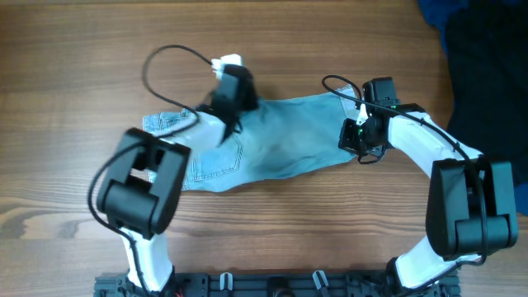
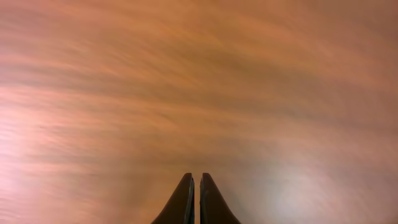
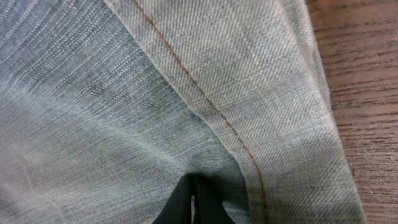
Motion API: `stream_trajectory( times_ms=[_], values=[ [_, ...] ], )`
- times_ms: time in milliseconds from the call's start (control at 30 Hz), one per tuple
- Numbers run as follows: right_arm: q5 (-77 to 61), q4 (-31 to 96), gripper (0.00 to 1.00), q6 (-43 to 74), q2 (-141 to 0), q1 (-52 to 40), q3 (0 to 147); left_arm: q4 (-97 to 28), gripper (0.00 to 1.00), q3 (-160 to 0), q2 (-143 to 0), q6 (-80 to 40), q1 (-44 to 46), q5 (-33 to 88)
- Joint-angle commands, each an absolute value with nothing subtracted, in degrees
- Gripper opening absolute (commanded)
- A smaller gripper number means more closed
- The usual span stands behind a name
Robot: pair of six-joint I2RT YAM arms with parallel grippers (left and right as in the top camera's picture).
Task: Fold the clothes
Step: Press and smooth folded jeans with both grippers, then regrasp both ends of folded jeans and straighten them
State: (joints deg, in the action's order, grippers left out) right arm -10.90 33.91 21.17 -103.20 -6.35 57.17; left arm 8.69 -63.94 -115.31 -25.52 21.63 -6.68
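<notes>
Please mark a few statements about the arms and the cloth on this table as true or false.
1. The left gripper is shut, and its wrist view shows only blurred wood. True.
2. The denim shorts sit in a neat folded stack at the table's near edge. False: they lie spread across the middle.
3. The right gripper hangs open over bare wood. False: its shut tips pinch the denim beside a line of orange-brown stitching.
4. A dark cloth pile lies at the top right of the overhead view. True.
</notes>
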Motion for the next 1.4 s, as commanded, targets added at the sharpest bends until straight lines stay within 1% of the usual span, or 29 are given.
stream_trajectory(
  times_ms=[0,67,133,200,233,300,333,433,500,600,733,767,800,833,867,900,933,967,1000,1033,1100,1200,1300,1333,1367],
  values=[
    [-8.8,35.2,0.04,21.0,-105.2,-6.5,56.6,4.7,0.06,-67.8,-115.0,-24.4,16.7,-8.4],
    [-8.8,35.2,0.04,21.0,-105.2,-6.5,56.6,0.4,0.06,-69.1,-112.4,-24.4,14.0,-8.4],
    [-8.8,35.2,0.04,21.0,-105.2,-6.5,56.6,-5.9,0.09,-69.8,-103.8,-24.2,11.4,-8.5],
    [-8.8,35.4,0.04,20.9,-105.2,-6.5,56.6,-12.9,0.08,-69.8,-98.8,-24.2,10.2,-8.4],
    [-8.8,35.4,0.05,20.9,-105.2,-6.5,56.6,-23.1,0.08,-69.8,-94.3,-24.4,9.5,-8.4],
    [-8.8,35.7,0.04,21.0,-105.2,-6.5,56.6,-34.9,0.06,-69.6,-93.4,-24.5,9.5,-8.4],
    [-8.8,35.9,0.04,20.9,-105.2,-6.5,56.6,-36.5,0.06,-68.8,-94.2,-24.5,9.5,-8.4],
    [-8.8,36.1,0.04,21.0,-105.2,-6.5,56.6,-35.8,0.06,-66.1,-99.2,-24.8,8.7,-8.4],
    [-8.8,36.3,0.04,21.0,-105.2,-6.5,56.6,-35.4,0.06,-65.1,-104.7,-27.5,6.7,-8.4],
    [-9.0,36.2,0.04,21.2,-105.2,-6.5,56.6,-34.4,0.06,-65.1,-111.4,-27.4,3.6,-8.1],
    [-10.2,35.1,0.04,22.0,-105.1,-6.5,57.4,-31.9,0.05,-66.0,-110.2,-27.4,-0.6,-8.0],
    [-10.9,35.5,0.04,22.7,-104.5,-6.5,58.3,-32.0,0.08,-67.1,-108.0,-27.3,-1.2,-7.0],
    [-11.2,35.8,0.04,22.7,-103.8,-6.5,59.0,-32.1,0.13,-67.6,-106.2,-26.9,-1.3,-6.3],
    [-11.2,36.8,0.09,22.7,-101.7,-6.4,60.5,-32.6,0.30,-68.0,-103.6,-26.1,-1.2,-5.9],
    [-11.2,37.2,0.18,22.4,-100.0,-6.2,61.6,-34.5,0.43,-68.0,-100.8,-25.7,-1.2,-4.2],
    [-11.2,37.5,0.36,21.3,-96.4,-5.5,63.2,-41.5,0.57,-67.9,-95.7,-25.7,-1.2,1.0],
    [-11.2,37.6,0.57,20.9,-94.5,-4.9,63.8,-45.2,0.61,-67.9,-94.1,-25.7,-1.2,2.2],
    [-11.2,37.6,0.64,20.4,-92.6,-4.0,63.9,-49.2,0.64,-67.9,-93.0,-25.8,-1.2,2.2],
    [-11.2,38.6,0.64,17.1,-91.8,-2.0,63.9,-54.9,0.65,-67.9,-92.7,-26.1,-1.2,2.3],
    [-11.2,39.9,0.64,12.5,-93.0,-0.2,63.9,-57.7,0.65,-66.8,-93.0,-27.8,-1.2,2.4],
    [-11.2,40.4,0.67,7.0,-96.0,1.3,63.8,-57.8,0.65,-64.1,-93.0,-29.8,-1.2,3.2],
    [-11.2,39.5,0.67,5.6,-101.0,2.5,63.8,-56.1,0.66,-60.2,-93.0,-30.9,-1.2,3.6],
    [-12.5,36.8,0.67,1.5,-106.3,2.5,63.8,-55.3,0.67,-58.7,-93.0,-30.9,-1.2,3.6],
    [-14.4,35.7,0.65,0.3,-108.3,2.5,63.8,-55.1,0.68,-58.7,-93.0,-30.9,-1.2,3.6],
    [-17.6,34.5,0.55,-0.1,-110.5,2.5,63.8,-54.8,0.68,-58.6,-93.0,-30.9,-1.2,3.6]
  ],
)
